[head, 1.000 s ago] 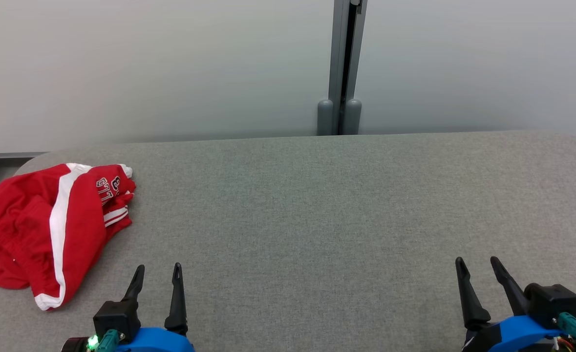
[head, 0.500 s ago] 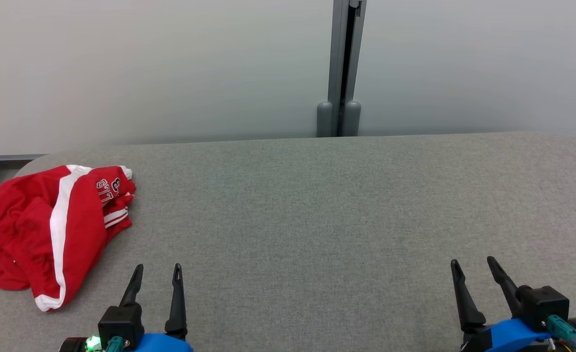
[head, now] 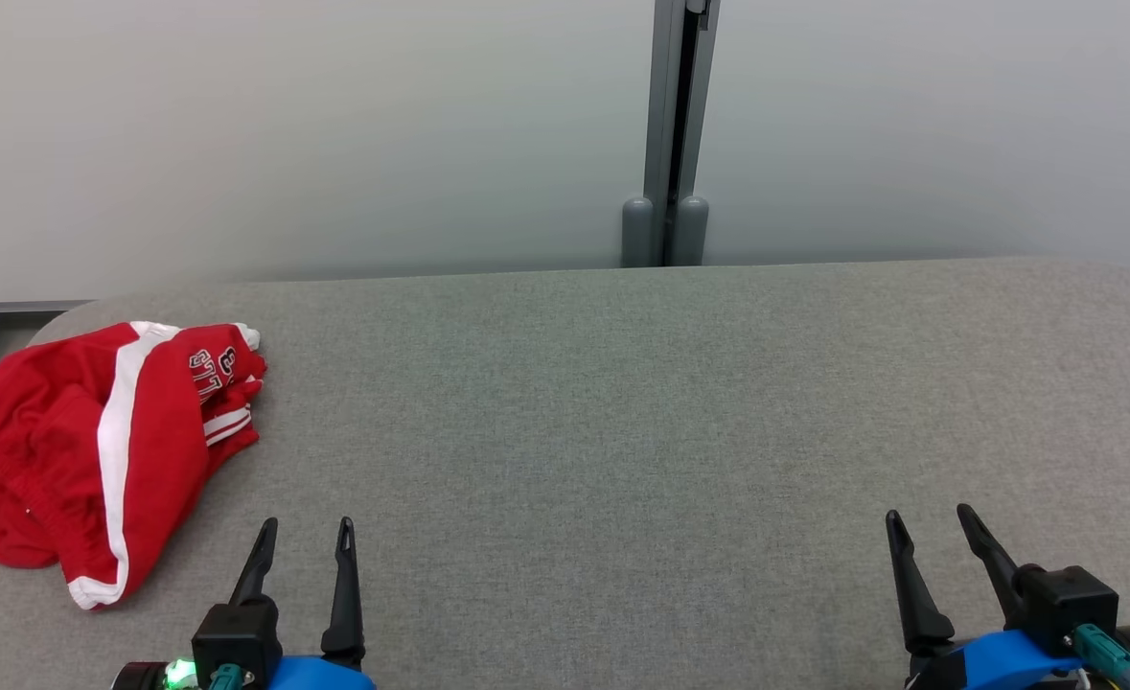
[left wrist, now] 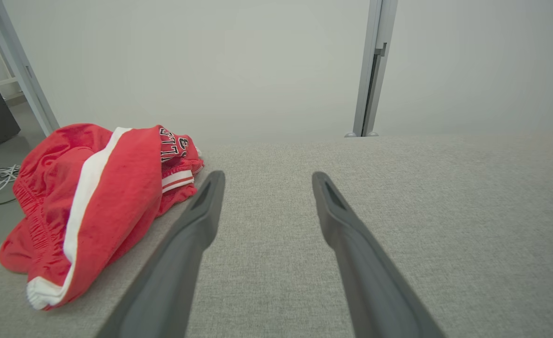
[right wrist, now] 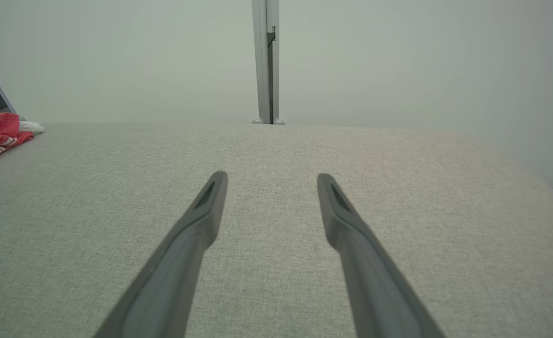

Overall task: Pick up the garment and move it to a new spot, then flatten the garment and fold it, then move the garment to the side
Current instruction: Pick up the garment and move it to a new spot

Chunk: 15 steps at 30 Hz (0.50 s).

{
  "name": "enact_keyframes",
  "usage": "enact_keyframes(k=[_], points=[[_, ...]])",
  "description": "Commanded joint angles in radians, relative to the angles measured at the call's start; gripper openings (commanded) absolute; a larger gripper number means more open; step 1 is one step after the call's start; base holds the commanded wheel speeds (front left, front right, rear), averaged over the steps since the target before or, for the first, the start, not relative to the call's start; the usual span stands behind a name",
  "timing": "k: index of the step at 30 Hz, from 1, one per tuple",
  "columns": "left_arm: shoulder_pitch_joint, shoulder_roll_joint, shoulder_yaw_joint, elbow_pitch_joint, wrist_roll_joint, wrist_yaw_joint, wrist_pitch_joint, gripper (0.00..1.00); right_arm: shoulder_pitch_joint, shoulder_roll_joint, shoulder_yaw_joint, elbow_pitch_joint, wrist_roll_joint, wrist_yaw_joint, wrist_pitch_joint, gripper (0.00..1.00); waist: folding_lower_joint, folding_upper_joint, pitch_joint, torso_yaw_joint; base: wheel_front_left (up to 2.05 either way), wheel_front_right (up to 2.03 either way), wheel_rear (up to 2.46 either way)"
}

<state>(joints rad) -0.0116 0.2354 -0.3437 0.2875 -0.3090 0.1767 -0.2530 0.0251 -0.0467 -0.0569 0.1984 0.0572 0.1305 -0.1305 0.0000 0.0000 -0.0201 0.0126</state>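
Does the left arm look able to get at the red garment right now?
Probably yes: the left gripper is open, the red garment lies just to its left on the table, nothing between them.

Your left gripper (head: 306, 525) sits at seven o'clock in the head view, jaws spread wide and pointing toward twelve, holding nothing. Your right gripper (head: 928, 514) sits at five o'clock, jaws likewise parted and empty, leaning slightly toward eleven.
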Motion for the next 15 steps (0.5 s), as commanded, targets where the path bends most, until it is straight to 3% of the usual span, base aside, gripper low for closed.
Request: enact_keyframes(k=[1, 8, 15], points=[[0.007, 0.003, 0.001, -0.005, -0.006, 0.003, -0.005, 1.00, 0.009, -0.007, -0.002, 0.001, 0.009, 0.000, -0.007, 1.00, 0.0000, 0.0000, 0.001, 0.000, 0.00, 0.00, 0.00], [0.007, 0.002, 0.013, -0.005, -0.018, 0.012, -0.007, 1.00, 0.017, -0.006, -0.006, 0.004, 0.005, 0.000, -0.009, 1.00, 0.0000, 0.0000, 0.002, 0.034, 0.00, 0.00, 0.00], [0.013, 0.022, 0.030, -0.017, -0.020, 0.023, -0.008, 1.00, 0.016, -0.006, -0.015, -0.006, -0.001, 0.000, -0.009, 1.00, 0.0000, 0.0000, 0.011, 0.199, 0.00, 0.00, 0.00]])
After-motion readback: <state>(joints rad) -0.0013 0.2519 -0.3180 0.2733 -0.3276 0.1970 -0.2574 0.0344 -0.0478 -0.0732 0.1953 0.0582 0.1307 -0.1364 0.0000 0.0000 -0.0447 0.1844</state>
